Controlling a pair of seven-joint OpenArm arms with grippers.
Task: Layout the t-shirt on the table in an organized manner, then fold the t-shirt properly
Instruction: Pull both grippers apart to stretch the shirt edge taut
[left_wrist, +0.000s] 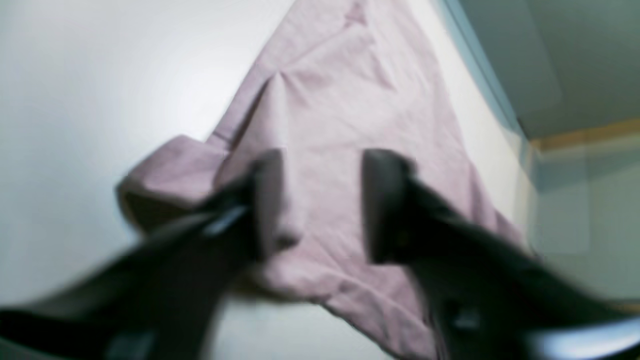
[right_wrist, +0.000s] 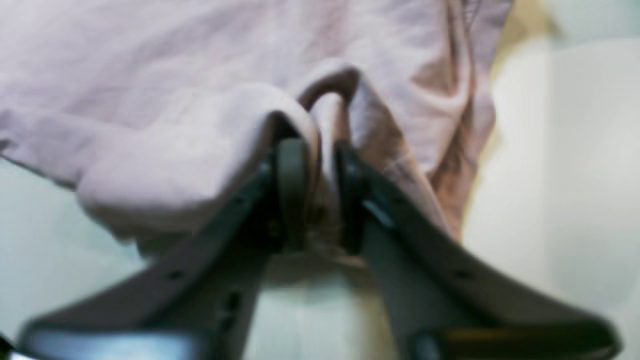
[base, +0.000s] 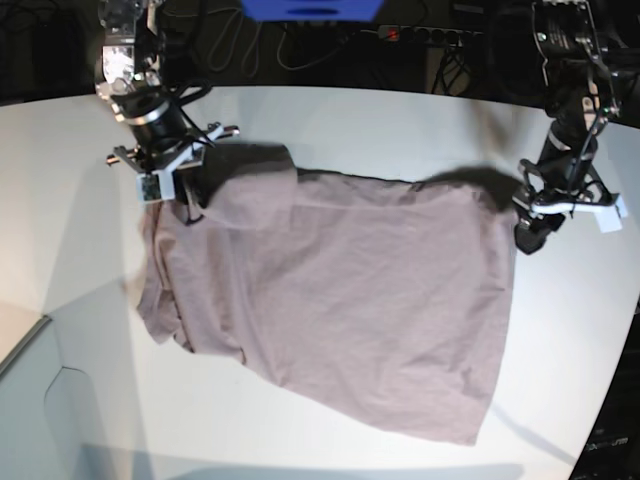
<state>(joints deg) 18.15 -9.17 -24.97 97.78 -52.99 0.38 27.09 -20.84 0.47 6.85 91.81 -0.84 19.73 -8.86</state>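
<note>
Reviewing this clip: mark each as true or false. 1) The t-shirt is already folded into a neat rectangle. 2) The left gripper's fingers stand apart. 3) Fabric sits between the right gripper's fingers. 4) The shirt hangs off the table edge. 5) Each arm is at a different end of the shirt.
1) False. The t-shirt lies spread and wrinkled, one end bunched.
2) True. The left gripper has a clear gap between its fingers, above the cloth.
3) True. The right gripper has a cloth fold between its fingers.
4) False. It lies wholly on the table.
5) True.

Mauve t-shirt (base: 350, 300) spread on white table (base: 400, 130)
</note>
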